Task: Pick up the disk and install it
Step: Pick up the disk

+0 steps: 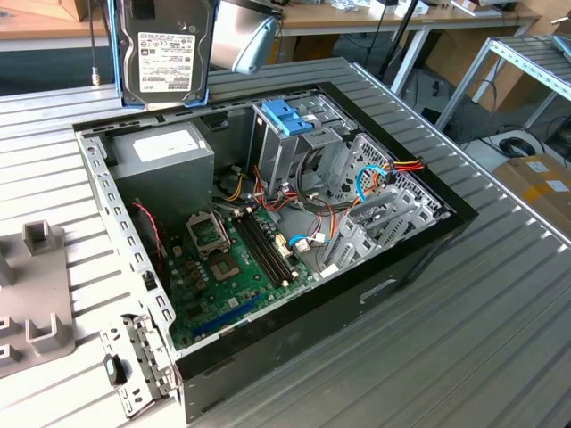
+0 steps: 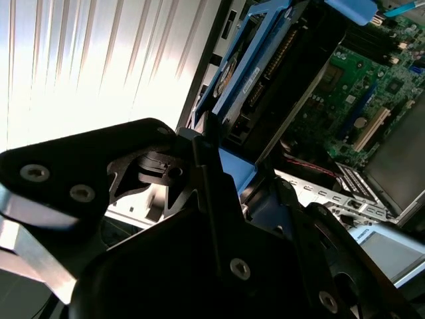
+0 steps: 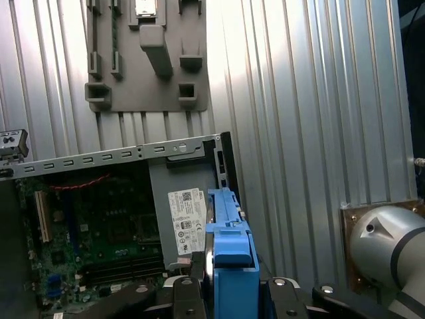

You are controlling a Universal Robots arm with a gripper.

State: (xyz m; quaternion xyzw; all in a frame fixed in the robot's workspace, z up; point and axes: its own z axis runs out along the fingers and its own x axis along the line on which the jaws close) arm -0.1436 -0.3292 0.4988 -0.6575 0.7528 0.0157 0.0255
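Gripper (image 3: 232, 289) clasps upright disk (image 1: 167, 49) over computer case (image 1: 401, 276).

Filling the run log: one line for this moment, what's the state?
end effector: shut on disk | disk: upright, lifted, above computer case edge | install: not done

Your bench (image 1: 464, 339) is a broad top of grey ribbed metal that takes up most of the exterior view. Behind it, along the far side of the room, you see wooden-topped tables (image 1: 357, 18) standing on white legs (image 1: 412, 55). At the exterior view's right stands a grey metal rack (image 1: 535, 64), with a cardboard box (image 1: 546, 192) near it, lower down. The floor (image 1: 464, 134) there is dark grey, and black cables (image 1: 516, 143) lie on it. In the second wrist view a bright glare (image 2: 80, 73) washes the ribs almost white.
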